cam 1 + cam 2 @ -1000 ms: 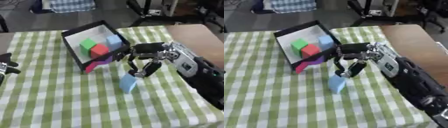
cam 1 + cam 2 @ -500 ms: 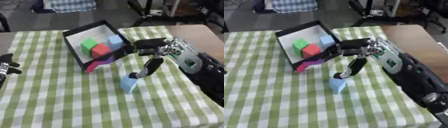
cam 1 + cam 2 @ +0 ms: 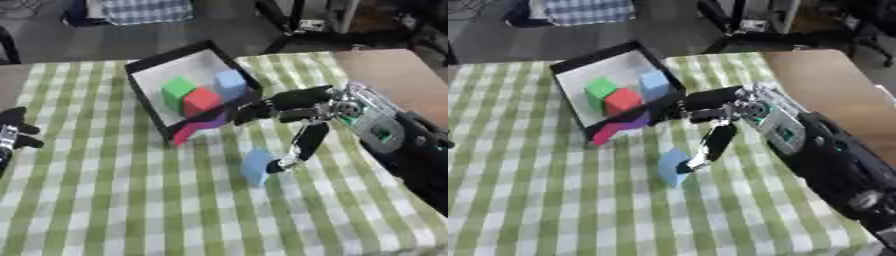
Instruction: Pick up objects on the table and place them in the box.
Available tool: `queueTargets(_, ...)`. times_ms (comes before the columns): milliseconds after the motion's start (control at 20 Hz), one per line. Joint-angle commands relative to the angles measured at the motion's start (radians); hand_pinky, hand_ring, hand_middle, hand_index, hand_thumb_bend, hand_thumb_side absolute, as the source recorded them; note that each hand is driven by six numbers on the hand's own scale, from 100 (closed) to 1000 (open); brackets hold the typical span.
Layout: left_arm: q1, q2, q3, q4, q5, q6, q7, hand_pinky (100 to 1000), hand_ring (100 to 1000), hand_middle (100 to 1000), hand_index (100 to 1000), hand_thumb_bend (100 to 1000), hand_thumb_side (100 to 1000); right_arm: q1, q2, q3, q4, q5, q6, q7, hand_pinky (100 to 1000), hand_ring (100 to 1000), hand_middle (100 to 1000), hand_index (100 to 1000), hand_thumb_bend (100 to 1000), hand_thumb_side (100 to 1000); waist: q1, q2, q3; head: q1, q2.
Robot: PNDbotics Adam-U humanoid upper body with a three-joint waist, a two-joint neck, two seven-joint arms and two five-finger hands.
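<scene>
On the green-checked table [image 3: 87, 200], the right hand [image 3: 302, 107] spreads its fingers [image 3: 306, 145] apart, one tip touching the pale blue block [image 3: 255, 166] just below-left, far nearer than the left hand [image 3: 10, 137].

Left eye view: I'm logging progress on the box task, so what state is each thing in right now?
Black box: flat on the table, open.
Green cube: inside the box.
Red cube: inside the box.
Pale blue block: inside the box.
Pink and purple piece: at the box's front edge.
Light blue block: on the cloth.
Right hand: open, one finger touching the light blue block.
Left hand: idle at the left edge.
</scene>
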Motion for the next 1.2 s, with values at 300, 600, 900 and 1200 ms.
queueTargets(300, -0.009, 0.008, 0.006, -0.016, 0.000, -0.001, -0.003, 768, 531, 554, 831, 264, 808, -0.009, 0.022, -0.024, 0.107, 0.098, -0.184, 0.127, 974, 945, 952, 974, 473, 546, 0.008, -0.014, 0.004, 0.001, -0.002)
queueTargets(600, -0.010, 0.007, 0.006, -0.016, 0.001, -0.002, -0.004, 769, 531, 553, 831, 263, 809, -0.007, 0.048, -0.019, 0.145, 0.120, -0.213, 0.096, 972, 938, 943, 942, 442, 539, 0.010, -0.012, 0.005, -0.001, -0.002)
queueTargets(900, -0.011, 0.005, 0.005, -0.016, 0.001, -0.002, -0.005, 769, 532, 553, 831, 262, 809, 0.003, 0.074, -0.014, 0.159, 0.120, -0.222, 0.079, 969, 931, 934, 909, 408, 522, 0.011, -0.011, 0.007, -0.003, -0.002)
queueTargets(1200, -0.013, 0.004, 0.005, -0.016, 0.002, -0.002, -0.006, 769, 532, 553, 831, 262, 809, 0.006, 0.097, -0.007, 0.171, 0.123, -0.230, 0.073, 968, 928, 929, 862, 389, 500, 0.011, -0.010, 0.011, -0.005, -0.002)
